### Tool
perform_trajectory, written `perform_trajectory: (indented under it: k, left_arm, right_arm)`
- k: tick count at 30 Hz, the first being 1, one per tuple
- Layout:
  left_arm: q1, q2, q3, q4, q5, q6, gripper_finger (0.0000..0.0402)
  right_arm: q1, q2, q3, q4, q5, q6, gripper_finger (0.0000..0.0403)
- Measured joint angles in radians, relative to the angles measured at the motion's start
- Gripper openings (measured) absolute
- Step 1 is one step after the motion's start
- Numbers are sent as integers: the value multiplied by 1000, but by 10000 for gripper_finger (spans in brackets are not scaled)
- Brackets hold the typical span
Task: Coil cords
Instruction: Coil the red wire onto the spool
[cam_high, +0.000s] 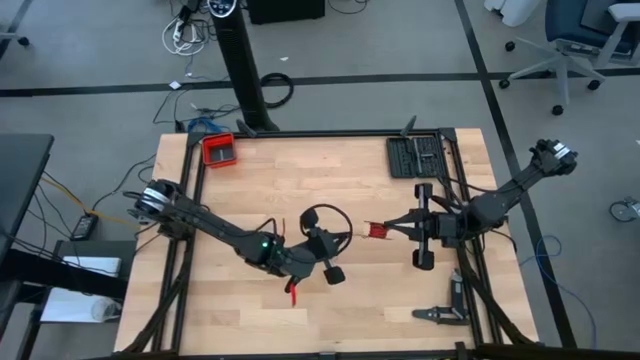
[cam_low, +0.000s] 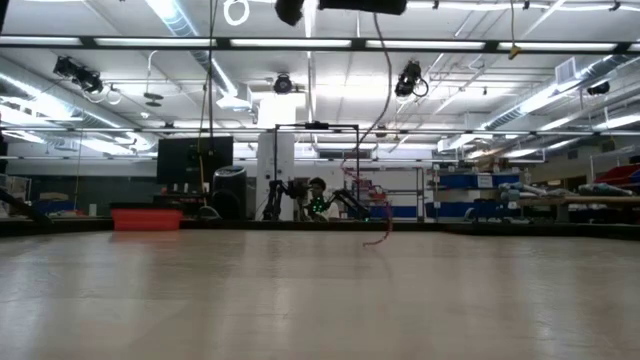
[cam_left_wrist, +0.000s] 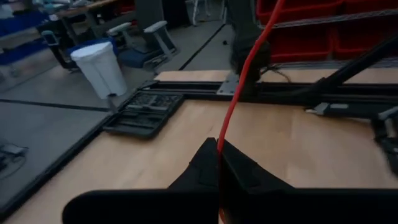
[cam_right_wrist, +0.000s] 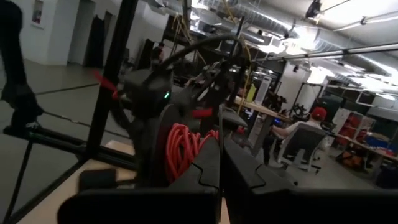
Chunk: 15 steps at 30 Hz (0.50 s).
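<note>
Centrally, above the light wooden counter (cam_high: 300, 190), the right pincer (cam_high: 385, 231) is clenched on a thin red wire-like cord (cam_high: 376, 231) wound in a small coil (tail trailing), while the left pincer (cam_left_wrist: 218, 151) grips another stretch of it nearby.

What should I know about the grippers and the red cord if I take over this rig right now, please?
Left gripper: shut on the red cord, near the table's middle; the strand runs taut away from its fingers.
Right gripper: shut on the coiled red bundle, held right of centre, facing the left arm.
Also on the table: red tray at the far left corner, black tool case at the far right.
Done: most of the cord appears wound into the bundle.
Left: probably wind in the remaining strand and set the coil down.
</note>
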Motion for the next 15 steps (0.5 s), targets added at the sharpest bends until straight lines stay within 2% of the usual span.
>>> perform_trajectory:
  k: [7,15]
  left_arm:
    - [-15,-98,0,-138,-15,-55,0]
    - [-31,-119,16,-160,-25,-56,0]
  right_arm:
    - [14,-14,0,-71,52,28,1]
    - [13,-18,0,-182,53,36,1]
